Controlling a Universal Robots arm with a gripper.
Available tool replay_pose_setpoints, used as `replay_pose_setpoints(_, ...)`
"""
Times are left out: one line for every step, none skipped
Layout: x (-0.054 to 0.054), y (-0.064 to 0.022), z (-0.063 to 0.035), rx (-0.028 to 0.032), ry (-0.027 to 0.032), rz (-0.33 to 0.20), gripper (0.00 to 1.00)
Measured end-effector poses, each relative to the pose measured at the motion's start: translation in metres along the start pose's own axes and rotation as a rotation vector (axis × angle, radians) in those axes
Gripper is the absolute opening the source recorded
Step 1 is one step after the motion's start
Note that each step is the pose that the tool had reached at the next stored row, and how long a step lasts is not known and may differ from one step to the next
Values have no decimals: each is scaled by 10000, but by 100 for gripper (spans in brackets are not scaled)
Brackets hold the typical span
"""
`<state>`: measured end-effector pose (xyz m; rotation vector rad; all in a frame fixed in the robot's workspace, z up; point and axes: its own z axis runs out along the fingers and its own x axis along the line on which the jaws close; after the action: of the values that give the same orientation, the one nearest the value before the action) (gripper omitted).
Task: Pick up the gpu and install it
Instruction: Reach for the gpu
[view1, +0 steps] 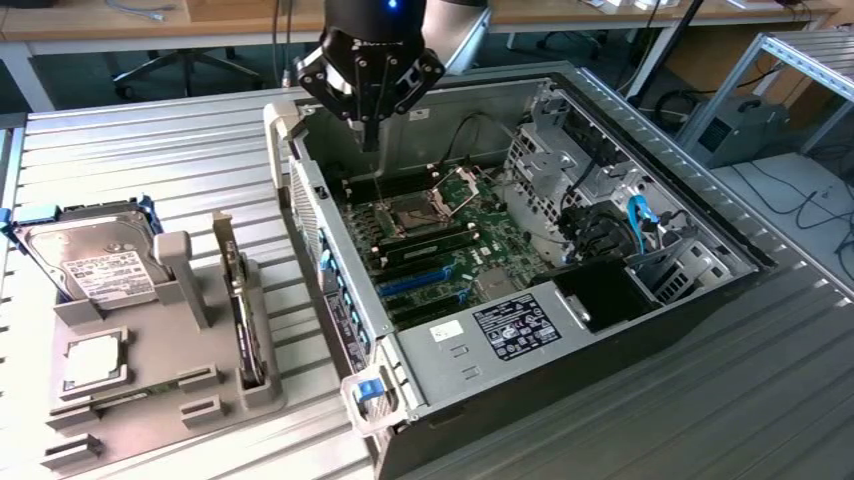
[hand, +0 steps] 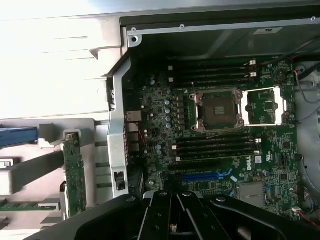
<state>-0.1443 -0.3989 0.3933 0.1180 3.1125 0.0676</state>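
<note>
The gpu (view1: 239, 310) stands on its long edge in a slot of the grey holder (view1: 160, 390), to the exterior view's left of the open computer case (view1: 441, 395). In the wrist view the gpu (hand: 75, 175) appears as a thin green board edge beside the case wall. My gripper (view1: 367, 135) hangs shut and empty over the far end of the case, above the motherboard (view1: 501, 245) and well apart from the gpu. Its black fingers (hand: 161, 216) are pressed together with nothing between them. A blue expansion slot (hand: 202, 176) lies on the motherboard (hand: 155, 95) near the fingertips.
A silver hard drive (view1: 91, 262) with a white label and a square processor chip (view1: 94, 362) sit in the same holder. An open processor socket (hand: 217, 110), memory slots, cables and a power supply (view1: 514, 330) crowd the case. Its metal wall (hand: 116, 130) stands between the gpu and the motherboard.
</note>
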Motion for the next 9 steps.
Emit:
replay_pose_setpoints(6, 0, 0, 0, 0, -1, 11)
replay_pose_setpoints(12, -1, 0, -1, 0, 0, 11)
replay_pose_setpoints(19, -2, 0, -1, 0, 0, 11)
replay_pose_setpoints(26, -2, -1, 0, 0, 0, 11)
replay_pose_setpoints(35, -3, -1, 1, 0, 0, 11)
replay_pose_setpoints(55, -4, -2, 0, 0, 1, 11)
replay_pose_setpoints(71, -5, -2, 0, 0, 0, 11)
replay_pose_setpoints(83, -6, -2, 0, 0, 0, 11)
replay_pose_setpoints(97, -7, -3, 0, 0, 0, 11)
